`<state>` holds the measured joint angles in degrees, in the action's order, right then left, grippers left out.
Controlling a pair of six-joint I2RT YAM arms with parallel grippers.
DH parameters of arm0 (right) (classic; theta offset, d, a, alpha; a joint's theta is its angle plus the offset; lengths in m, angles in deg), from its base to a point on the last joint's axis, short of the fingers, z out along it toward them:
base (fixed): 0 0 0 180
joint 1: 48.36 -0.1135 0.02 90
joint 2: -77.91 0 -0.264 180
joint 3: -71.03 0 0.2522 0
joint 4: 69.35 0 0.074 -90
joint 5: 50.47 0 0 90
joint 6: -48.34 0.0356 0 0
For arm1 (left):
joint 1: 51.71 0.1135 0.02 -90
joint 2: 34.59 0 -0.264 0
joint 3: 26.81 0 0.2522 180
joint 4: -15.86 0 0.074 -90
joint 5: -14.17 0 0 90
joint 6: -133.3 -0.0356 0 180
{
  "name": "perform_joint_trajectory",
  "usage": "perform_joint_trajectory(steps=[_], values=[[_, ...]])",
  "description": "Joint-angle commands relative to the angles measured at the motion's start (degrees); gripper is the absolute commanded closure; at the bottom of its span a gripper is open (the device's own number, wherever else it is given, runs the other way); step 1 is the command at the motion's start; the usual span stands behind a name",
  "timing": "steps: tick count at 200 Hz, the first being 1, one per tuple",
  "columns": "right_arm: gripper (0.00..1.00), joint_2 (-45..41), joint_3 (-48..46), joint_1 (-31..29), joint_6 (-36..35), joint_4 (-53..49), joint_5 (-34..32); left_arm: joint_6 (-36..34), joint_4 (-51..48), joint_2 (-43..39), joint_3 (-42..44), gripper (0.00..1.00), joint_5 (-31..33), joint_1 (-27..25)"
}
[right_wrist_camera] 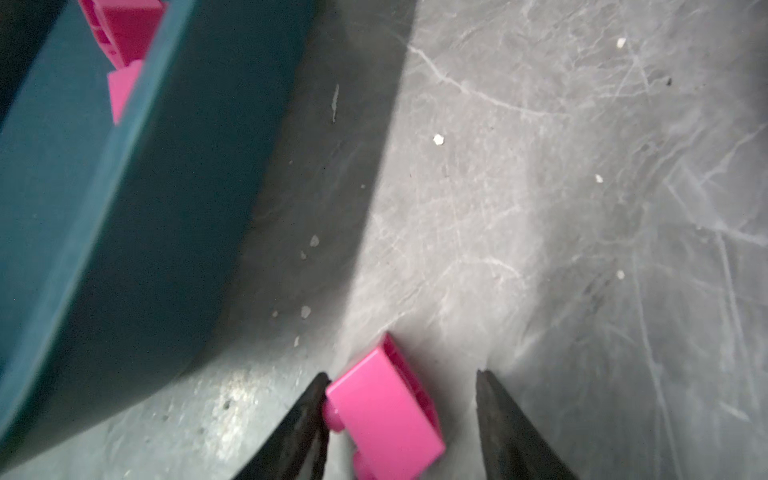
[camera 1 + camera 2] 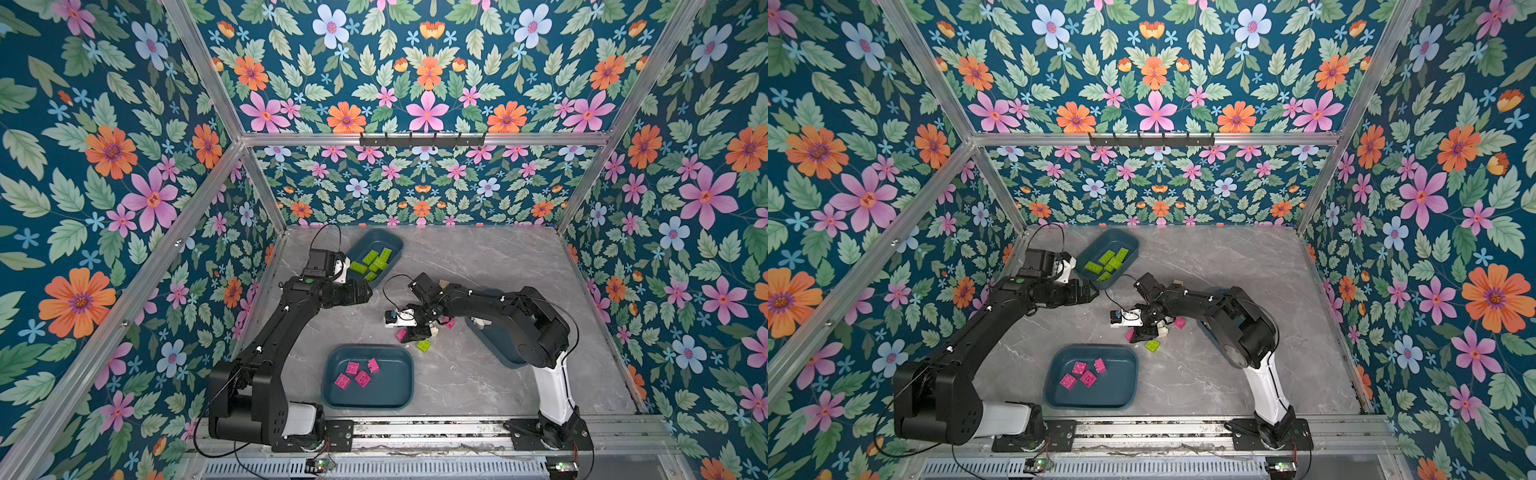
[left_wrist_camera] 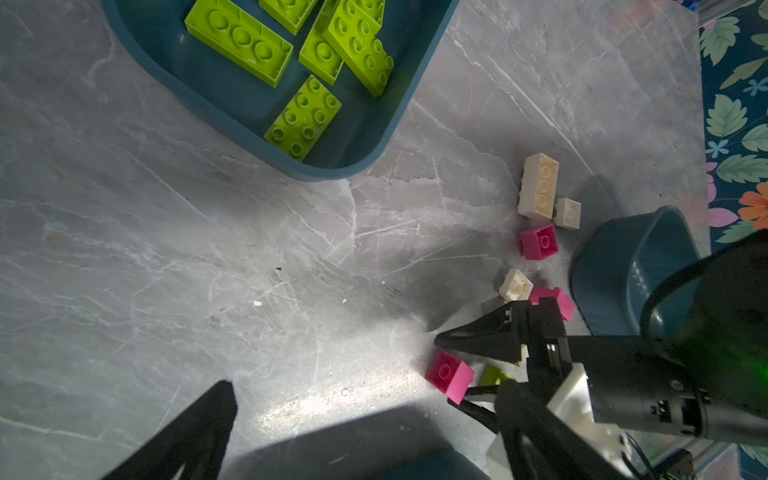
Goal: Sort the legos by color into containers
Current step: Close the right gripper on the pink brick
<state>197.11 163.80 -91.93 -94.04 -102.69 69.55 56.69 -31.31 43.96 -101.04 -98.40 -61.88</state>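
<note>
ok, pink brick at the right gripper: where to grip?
Come from above and pinch the pink brick across its two smooth end walls. It lies on its side: studs face the finger touching it, hollow underside the other. The right gripper straddles that axis; a quarter wrist turn likely seats flatter.

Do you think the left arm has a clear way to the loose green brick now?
Probably not: the right claw, straddling a pink brick, crowds close beside the green brick.

Worktop (image 2: 478,374) grey marble, white veins. Bins (image 2: 386,392) dark teal. Lime green bricks (image 2: 376,262), magenta bricks (image 2: 352,368), cream bricks (image 3: 538,191). Walls (image 2: 124,166) dark teal floral print: pink, orange, pale blue flowers, green leaves. Arms (image 2: 274,340) black with white sections. Frame rails (image 2: 291,139) silver.
</note>
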Motion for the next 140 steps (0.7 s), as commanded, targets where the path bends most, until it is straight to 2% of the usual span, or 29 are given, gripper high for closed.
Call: perform_joint_trajectory(steps=[1, 40, 87, 120, 140], values=[[0.54, 0.44, 0.64, -0.02, 1.23, -1.43, 1.57, -0.64, -0.34, 0.29, -0.07, 0.00, 0.20, 0.07], [0.67, 0.64, 1.73, 0.07, 2.29, -1.69, 2.54, -0.78, -0.45, 0.19, -0.08, 0.00, 0.23, 0.07], [0.73, -0.76, 2.67, 0.35, 4.29, -1.44, 2.94, -0.82, -0.42, 0.51, -0.32, 0.00, 0.02, 0.07], [0.71, -1.17, 3.20, 0.57, 4.49, -1.74, 3.03, -0.82, -0.30, 0.49, -0.42, 0.00, -0.02, 0.07], [0.57, -1.15, 3.18, 0.55, 6.11, -1.13, 3.67, -0.82, -0.43, 0.39, -0.39, 0.00, -0.02, 0.11]])
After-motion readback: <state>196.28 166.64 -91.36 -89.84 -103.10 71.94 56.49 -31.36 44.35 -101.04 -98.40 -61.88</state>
